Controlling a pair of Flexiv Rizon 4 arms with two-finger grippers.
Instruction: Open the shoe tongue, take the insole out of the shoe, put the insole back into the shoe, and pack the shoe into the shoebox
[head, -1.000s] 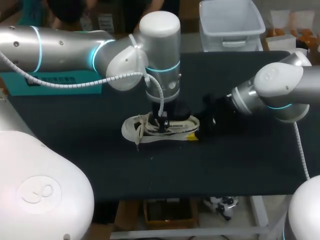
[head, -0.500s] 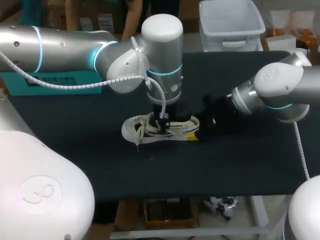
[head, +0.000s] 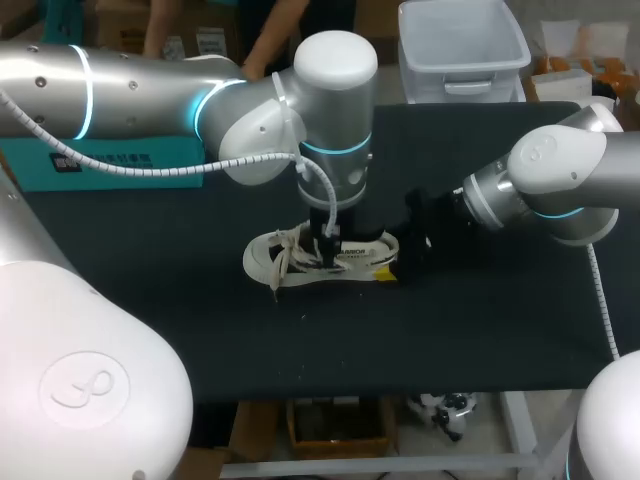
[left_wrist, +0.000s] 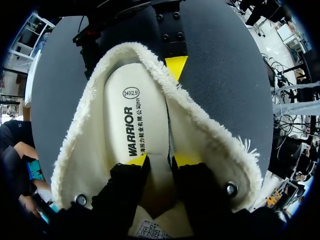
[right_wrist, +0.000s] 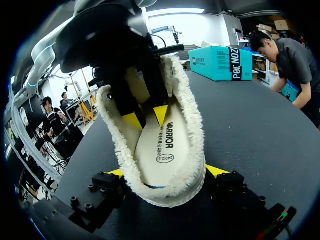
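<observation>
A white lace-up shoe (head: 285, 262) with a fleecy lining lies on the black table, toe to the left. Its cream insole (left_wrist: 145, 115) lies flat inside. My left gripper (head: 328, 243) reaches down into the shoe's mouth. In the left wrist view this gripper (left_wrist: 161, 160) is open, its yellow tips resting apart on the insole with bare insole between them. My right gripper (right_wrist: 165, 171) is shut on the shoe's heel (right_wrist: 170, 192), one yellow tip pressed to each side. In the head view it sits at the heel (head: 405, 255). A teal shoebox (head: 100, 160) stands at the left edge.
A pale plastic bin (head: 460, 45) stands at the table's far edge, right of centre. Black tabletop (head: 470, 330) stretches in front of the shoe and to its right. The left arm's big wrist hangs over the shoe and hides its middle from above.
The left gripper's fingers have spread apart inside the shoe, and its wrist has shifted slightly right. The shoe and the right arm have stayed put.
</observation>
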